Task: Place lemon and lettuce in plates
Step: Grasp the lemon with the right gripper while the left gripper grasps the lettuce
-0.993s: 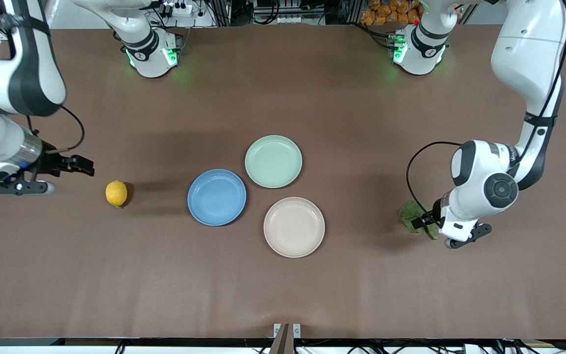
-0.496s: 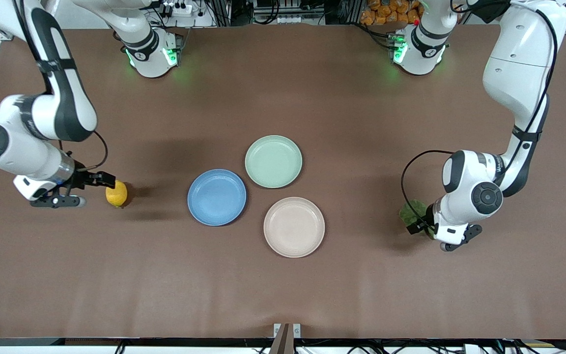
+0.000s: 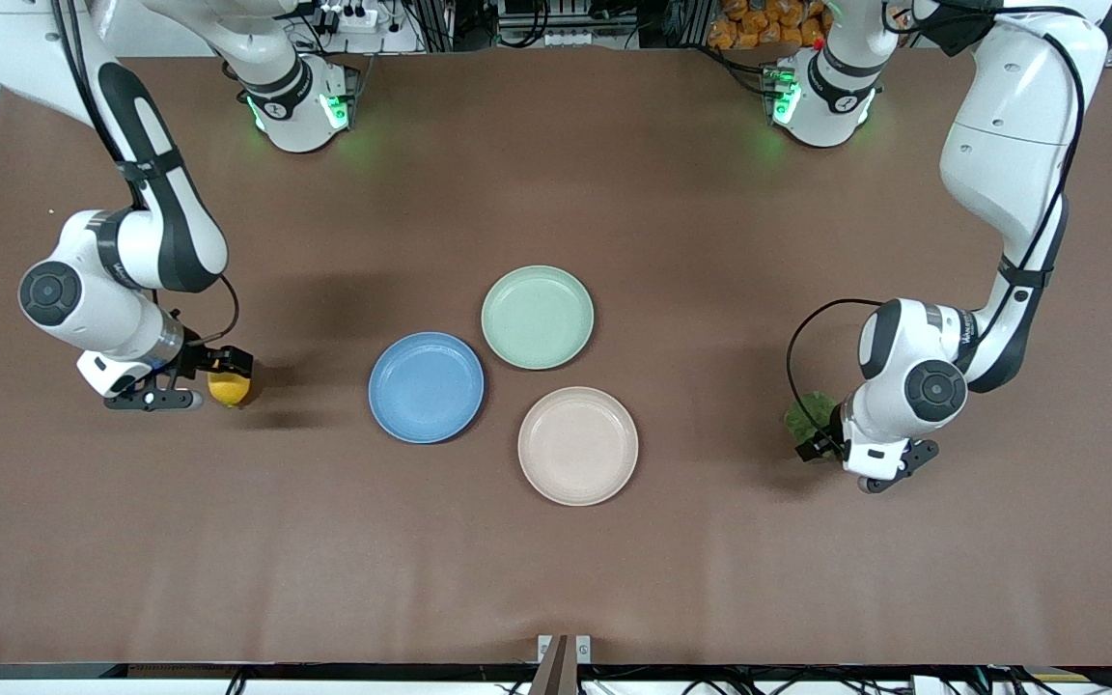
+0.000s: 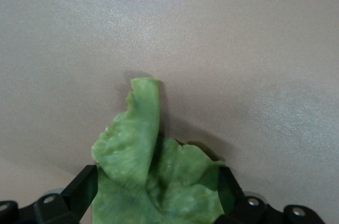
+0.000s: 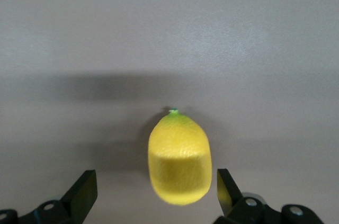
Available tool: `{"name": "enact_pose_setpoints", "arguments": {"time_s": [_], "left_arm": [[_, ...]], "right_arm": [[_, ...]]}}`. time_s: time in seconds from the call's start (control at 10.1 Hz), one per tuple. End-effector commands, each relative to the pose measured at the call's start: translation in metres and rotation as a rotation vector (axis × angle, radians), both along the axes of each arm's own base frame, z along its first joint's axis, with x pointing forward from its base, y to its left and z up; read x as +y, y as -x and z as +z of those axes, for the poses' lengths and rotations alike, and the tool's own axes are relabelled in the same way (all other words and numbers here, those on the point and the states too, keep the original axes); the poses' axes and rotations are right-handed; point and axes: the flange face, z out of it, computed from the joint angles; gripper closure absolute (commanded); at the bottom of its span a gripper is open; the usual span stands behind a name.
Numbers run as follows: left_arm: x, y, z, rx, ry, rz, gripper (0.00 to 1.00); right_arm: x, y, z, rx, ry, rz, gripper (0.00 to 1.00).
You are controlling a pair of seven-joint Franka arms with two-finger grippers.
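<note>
We've got the right gripper spread wide above the lemon, long axis running out between our jaws, while the left gripper likewise gapes around the lettuce.

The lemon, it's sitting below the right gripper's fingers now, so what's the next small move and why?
Probably lower the right gripper to the lemon: its fingers stand open above the fruit, which lies on the table, not yet in a plate. The left gripper is likewise open around the lettuce.

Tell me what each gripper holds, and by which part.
Nothing is held yet. The right gripper stands open above the lemon; the left gripper stands open around the lettuce.
</note>
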Motion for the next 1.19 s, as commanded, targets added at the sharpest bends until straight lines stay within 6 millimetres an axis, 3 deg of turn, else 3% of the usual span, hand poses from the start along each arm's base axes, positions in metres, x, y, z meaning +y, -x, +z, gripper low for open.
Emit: {"name": "enact_pose_setpoints", "arguments": {"time_s": [0.0, 0.4, 0.7, 0.89, 1.09], "left_arm": [[0.003, -0.009, 0.005, -0.043, 0.001, 0.085, 0.99], [0.001, -0.011, 0.01, -0.054, -0.004, 0.109, 1.0], [-0.008, -0.024, 0.044, -0.112, 0.02, 0.139, 1.0], [-0.026, -0.026, 0.055, -0.131, 0.028, 0.133, 1.0], [-0.045, -0.03, 0.071, -0.161, 0.035, 0.12, 1.0]], "right_arm": [[-0.021, 0.001, -0.025, -0.011, 0.015, 0.033, 0.0], [-0.024, 0.003, -0.045, -0.014, 0.019, 0.027, 0.0], [-0.021, 0.005, -0.058, -0.022, 0.019, 0.023, 0.0], [-0.017, 0.006, -0.062, -0.016, 0.018, 0.023, 0.12], [-0.013, 0.006, -0.062, -0.006, 0.017, 0.016, 0.35]]}}
